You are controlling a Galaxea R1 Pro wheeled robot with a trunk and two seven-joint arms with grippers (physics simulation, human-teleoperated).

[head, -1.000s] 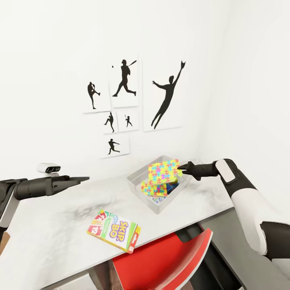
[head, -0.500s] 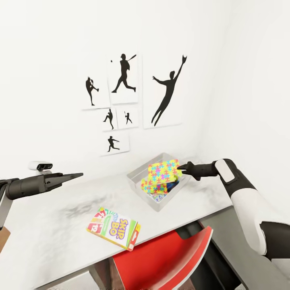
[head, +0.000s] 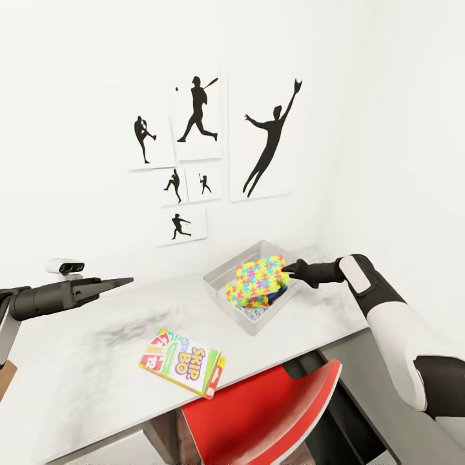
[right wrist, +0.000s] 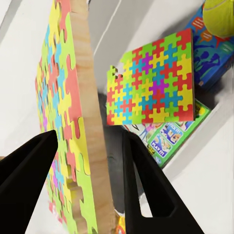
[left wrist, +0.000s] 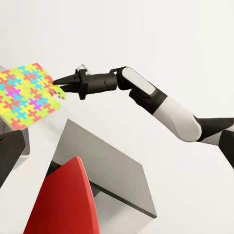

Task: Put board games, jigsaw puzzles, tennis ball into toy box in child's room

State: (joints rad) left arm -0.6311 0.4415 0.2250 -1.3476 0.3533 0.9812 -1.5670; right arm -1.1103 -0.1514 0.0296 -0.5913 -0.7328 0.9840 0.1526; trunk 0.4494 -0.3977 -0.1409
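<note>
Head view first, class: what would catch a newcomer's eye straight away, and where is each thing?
The bright jigsaw puzzle stands out, tilted over the grey toy box at the desk's far end, with the right hand at its edge. Nearer, a Skip-Bo carton lies flat on the pale desk. Black baseball silhouette prints hang on the white wall above.

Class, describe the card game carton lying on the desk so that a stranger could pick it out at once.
Find the long pale grey-white desk under the black baseball-player silhouette prints. On its near part, above the red-and-white swivel chair, lies a flat white-green-red Skip-Bo carton. Unlike the toys in the shallow pale grey toy box, it lies alone on the desktop.
</note>
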